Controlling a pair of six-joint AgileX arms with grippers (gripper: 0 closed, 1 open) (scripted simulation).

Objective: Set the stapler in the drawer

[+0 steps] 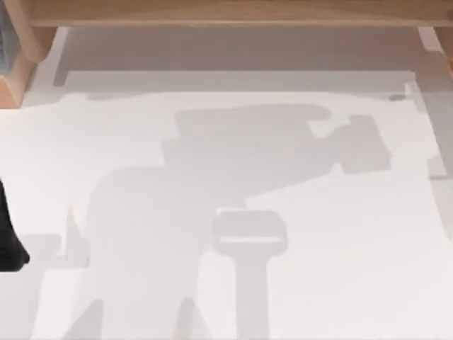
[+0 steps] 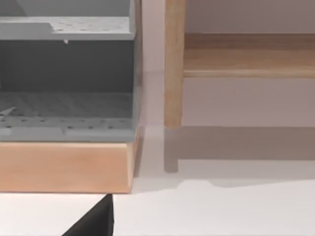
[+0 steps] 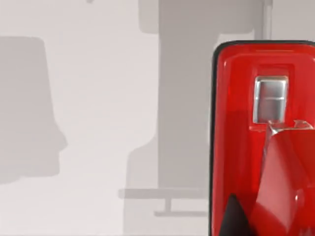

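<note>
Carrying appears to be the step in hand: the stapler [image 3: 246, 147] sits close under the right wrist camera above a white surface, grip state indeterminate; next, locate the drawer and lower it in.

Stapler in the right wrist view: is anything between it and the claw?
Nothing visible is. The red stapler sits close up, with a dark part of the right claw right against it, over white surface with only shadows. The left arm waits at the table's left edge.

left arm [image 1: 10, 237]: matte black, rounded | tool [image 2: 93, 219]: black, angular edge
</note>
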